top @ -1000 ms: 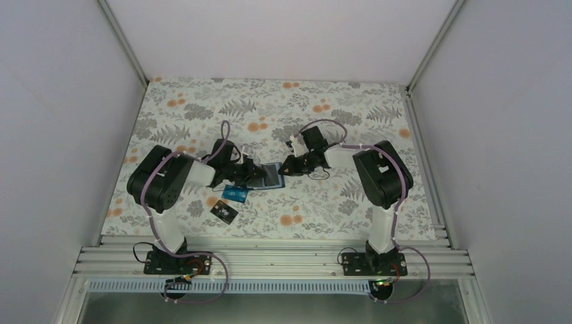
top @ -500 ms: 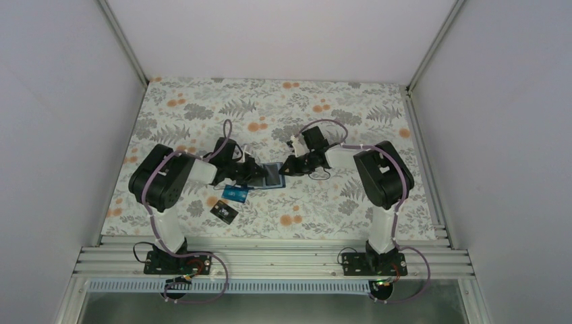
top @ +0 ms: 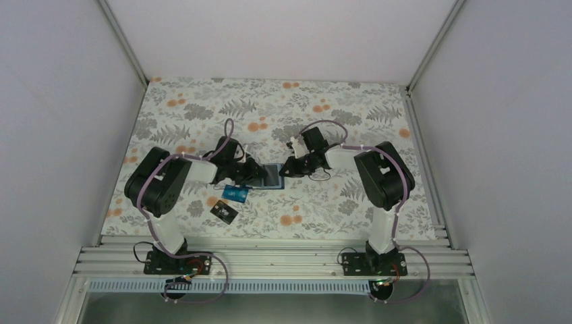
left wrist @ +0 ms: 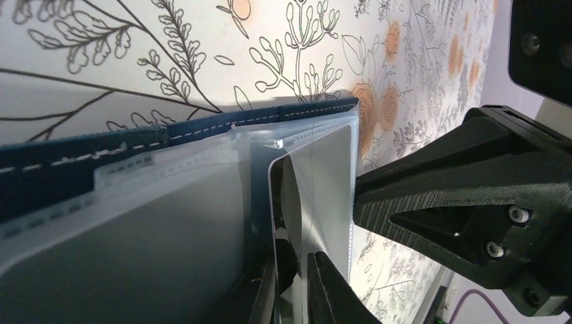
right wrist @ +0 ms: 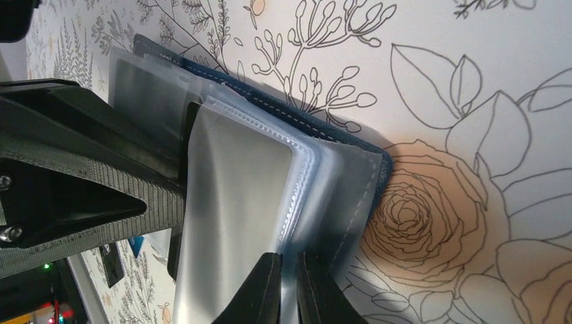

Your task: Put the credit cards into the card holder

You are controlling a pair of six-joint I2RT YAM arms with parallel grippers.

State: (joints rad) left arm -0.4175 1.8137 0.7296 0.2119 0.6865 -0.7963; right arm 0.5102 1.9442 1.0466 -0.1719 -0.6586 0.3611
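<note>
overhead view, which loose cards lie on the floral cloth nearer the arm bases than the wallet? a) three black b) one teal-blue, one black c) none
b: a thin teal-blue rectangular card and a black rectangular card with a light marking lie loose on the near side of the dark navy folding wallet.

From above, my left gripper (top: pixel 251 174) and my right gripper (top: pixel 289 168) cover both side edges of the card holder (top: pixel 272 177), and its pockets are too small to make out. In my left wrist view the card holder runs off the left edge and blurs toward the lens. My fingertips (left wrist: pixel 330 293) are cut by the bottom edge, and I cannot tell whether the pale thin sheet (left wrist: pixel 271 202) beside them is a card or a sleeve. In my right wrist view the fingertips (right wrist: pixel 266 290) are also cut off, below the card holder's sleeves. The black card (top: pixel 224 212), near-left of the card holder, carries markings too small to read.
</note>
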